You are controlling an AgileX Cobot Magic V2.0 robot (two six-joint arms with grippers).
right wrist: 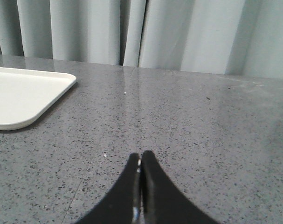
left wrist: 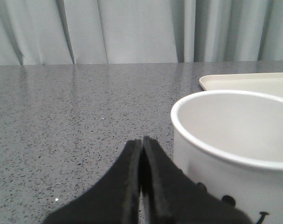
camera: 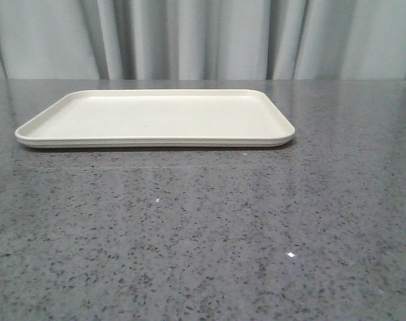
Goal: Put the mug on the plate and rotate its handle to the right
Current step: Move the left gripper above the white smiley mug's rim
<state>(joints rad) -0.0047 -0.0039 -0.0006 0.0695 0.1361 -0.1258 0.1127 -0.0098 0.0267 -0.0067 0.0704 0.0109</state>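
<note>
In the left wrist view, the left gripper (left wrist: pixel 141 142) has its black fingers pressed together on nothing, low over the speckled grey table (left wrist: pixel 76 112). Just beside it stands the mug (left wrist: pixel 234 154): white, upright, with a rolled rim, an empty pale interior and black face marks low on its side. Its handle is not visible. Beyond it lies the plate (camera: pixel 156 117), cream, flat, low-rimmed and bare. The right gripper (right wrist: pixel 141 158) is likewise closed, over bare table, well away from the plate.
</note>
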